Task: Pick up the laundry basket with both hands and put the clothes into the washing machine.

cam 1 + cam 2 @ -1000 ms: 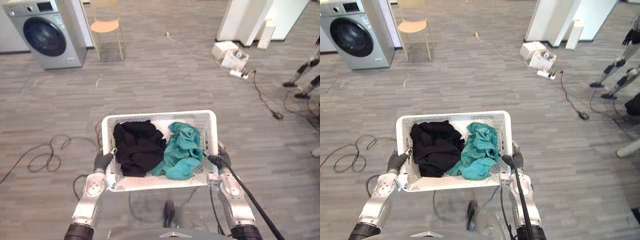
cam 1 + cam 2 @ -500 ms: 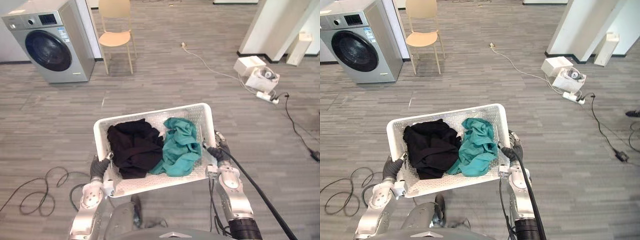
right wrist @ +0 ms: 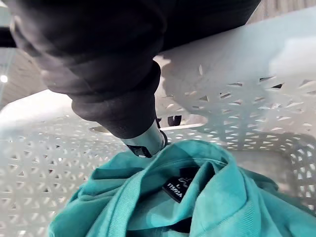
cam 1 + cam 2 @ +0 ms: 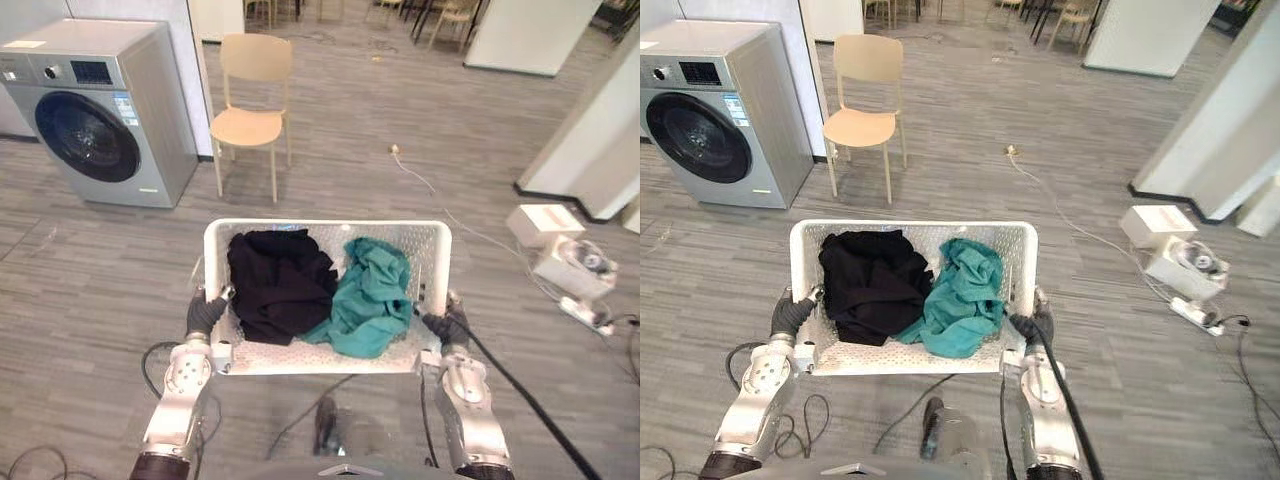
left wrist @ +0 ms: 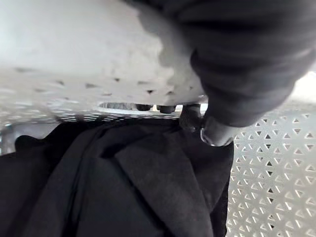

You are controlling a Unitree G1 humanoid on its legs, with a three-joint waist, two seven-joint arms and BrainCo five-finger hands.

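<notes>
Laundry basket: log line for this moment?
laundry basket: off floor, clothes inside | left robot hand: gripping | right robot hand: gripping | washing machine: door shut

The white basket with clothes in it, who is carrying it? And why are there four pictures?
A walking robot carries it. Two pictures come from its head, looking down: its left hand and right hand grip the white basket by its side handles. Inside lie black clothes and a teal garment. The other two come from cameras on its wrists, showing the clothes from very close. Ahead stand the washing machine, door shut, and a chair.
</notes>
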